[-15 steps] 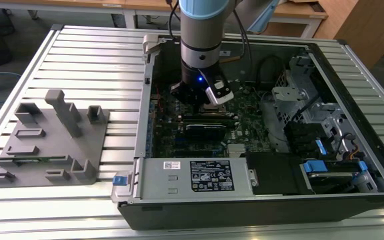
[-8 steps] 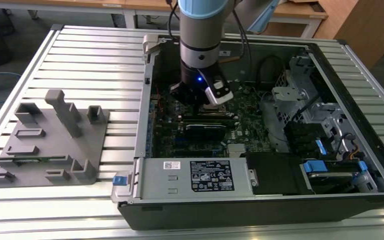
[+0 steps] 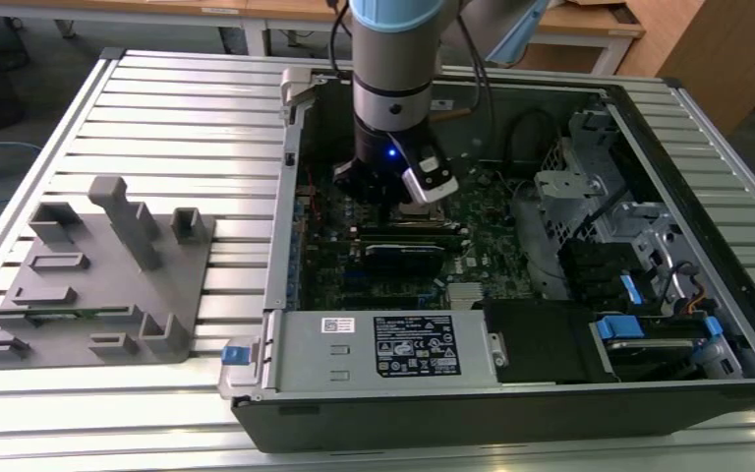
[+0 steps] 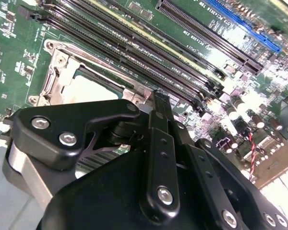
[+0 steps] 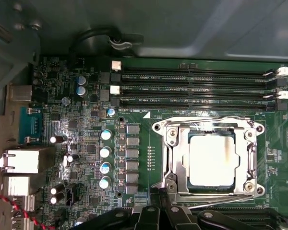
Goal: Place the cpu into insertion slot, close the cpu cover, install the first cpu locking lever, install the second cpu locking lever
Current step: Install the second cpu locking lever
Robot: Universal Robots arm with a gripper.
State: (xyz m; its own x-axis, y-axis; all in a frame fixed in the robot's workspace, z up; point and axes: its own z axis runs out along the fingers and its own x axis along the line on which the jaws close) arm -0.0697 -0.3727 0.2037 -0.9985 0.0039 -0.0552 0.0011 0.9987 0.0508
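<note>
The cpu (image 5: 211, 160), a pale square chip, lies flat in the insertion slot (image 5: 159, 127). The silver cpu cover (image 5: 181, 160) is down around it as a frame. A thin wire locking lever (image 5: 206, 119) runs along one side of the cover, and another (image 5: 216, 196) along the opposite side. My gripper (image 5: 160, 190) is shut, its black tips together at the socket's corner beside that second lever; whether they touch it I cannot tell. In the second wrist view the gripper (image 4: 156, 96) stands just off the cover (image 4: 55, 81) and cpu (image 4: 93, 88). In the exterior view the gripper (image 3: 397, 197) is low inside the open computer case (image 3: 522, 413).
Long black memory slots (image 5: 197, 88) run close beside the socket. Capacitors (image 5: 105, 158) stand on its other side. A grey power-supply box (image 3: 377, 344) and a drive cage (image 3: 601, 246) crowd the case. A grey fixture (image 3: 89, 285) sits on the table at the exterior view's left.
</note>
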